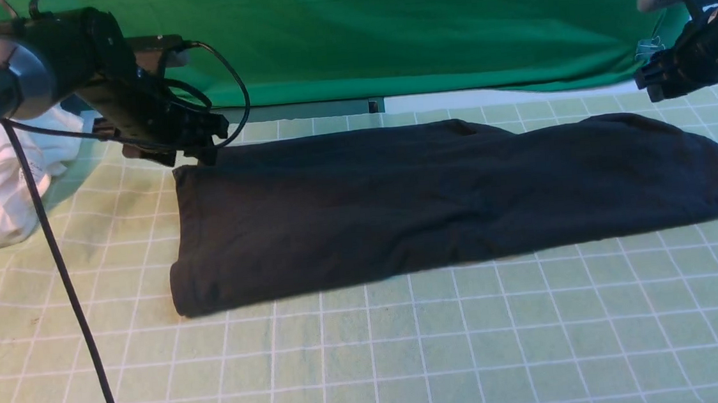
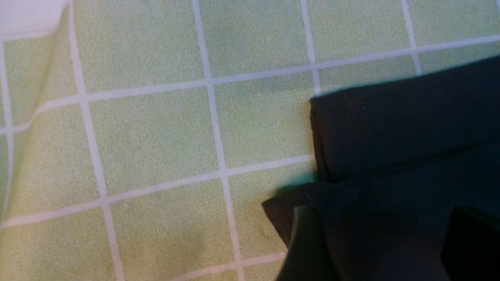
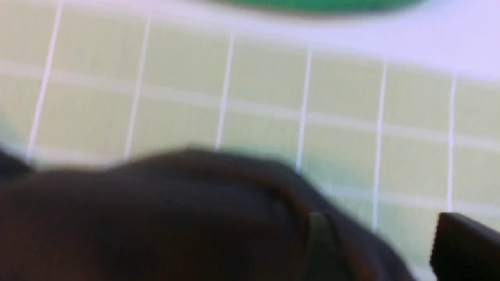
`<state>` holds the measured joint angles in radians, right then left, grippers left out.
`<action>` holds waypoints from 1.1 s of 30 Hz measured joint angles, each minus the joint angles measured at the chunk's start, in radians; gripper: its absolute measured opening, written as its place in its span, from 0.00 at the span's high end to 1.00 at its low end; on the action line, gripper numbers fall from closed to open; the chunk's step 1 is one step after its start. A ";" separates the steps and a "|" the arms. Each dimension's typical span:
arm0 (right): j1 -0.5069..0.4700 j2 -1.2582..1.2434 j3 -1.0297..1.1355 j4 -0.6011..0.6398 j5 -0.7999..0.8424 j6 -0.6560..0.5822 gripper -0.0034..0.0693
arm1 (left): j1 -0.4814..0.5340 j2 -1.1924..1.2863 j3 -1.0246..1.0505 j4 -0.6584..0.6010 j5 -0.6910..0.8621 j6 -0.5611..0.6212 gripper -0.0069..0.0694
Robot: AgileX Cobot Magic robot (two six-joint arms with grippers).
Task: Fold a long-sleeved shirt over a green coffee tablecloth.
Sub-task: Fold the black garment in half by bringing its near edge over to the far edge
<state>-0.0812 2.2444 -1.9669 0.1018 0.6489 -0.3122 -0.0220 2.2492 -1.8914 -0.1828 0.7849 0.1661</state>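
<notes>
Long-sleeved shirt (image 1: 448,201): lies on the green coffee tablecloth (image 1: 473,346) as a long black band, folded lengthwise. Its left end is square. Its right end is rounded and humped.

Left gripper (image 1: 198,153): low over the shirt's far-left corner. In the wrist view the fingers (image 2: 308,242) stand wide apart with the hemmed corner flat between them. Nothing is pinched.

Right gripper (image 1: 648,86): raised clear of the cloth, just beyond the shirt's far-right end. Jaws are parted and empty. The wrist view is blurred, though one finger (image 3: 465,242) reads apart from its mate.

Risks, as I judge them:
- The corner under the left jaws shows stacked layers. A shallow pinch could lift only the top one and open the fold.
- A deep pinch could take the tablecloth along with the shirt.
- The knit is soft and the right end is uneven, so the next fold may land crooked unless both ends rise together.
- The left arm's cable (image 1: 64,276) trails over the tablecloth left of the shirt. A sweep toward the shirt could drag it onto the near-left corner.

Around:
- White garment (image 1: 6,191), heaped well left of the shirt, in no one's path.
- Plain deep green backdrop (image 1: 415,24), hanging beyond the shirt's far edge.
- Nothing lies on the shirt itself.
</notes>
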 joint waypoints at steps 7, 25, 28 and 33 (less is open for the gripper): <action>0.004 0.068 0.000 0.107 -0.071 -0.097 0.44 | 0.000 0.035 0.000 -0.019 0.002 -0.006 0.44; 0.030 0.126 -0.045 0.125 -0.130 -0.160 0.93 | 0.000 0.036 0.000 -0.069 -0.002 0.041 0.96; 0.030 0.126 -0.093 0.118 -0.082 -0.160 0.93 | 0.000 0.012 0.000 -0.072 -0.005 0.055 0.96; 0.030 0.126 -0.140 0.107 -0.061 -0.157 0.93 | 0.000 -0.040 -0.006 -0.076 -0.042 0.064 0.96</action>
<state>-0.0511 2.3704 -2.1074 0.2093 0.5881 -0.4694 -0.0220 2.2094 -1.8979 -0.2585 0.7425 0.2300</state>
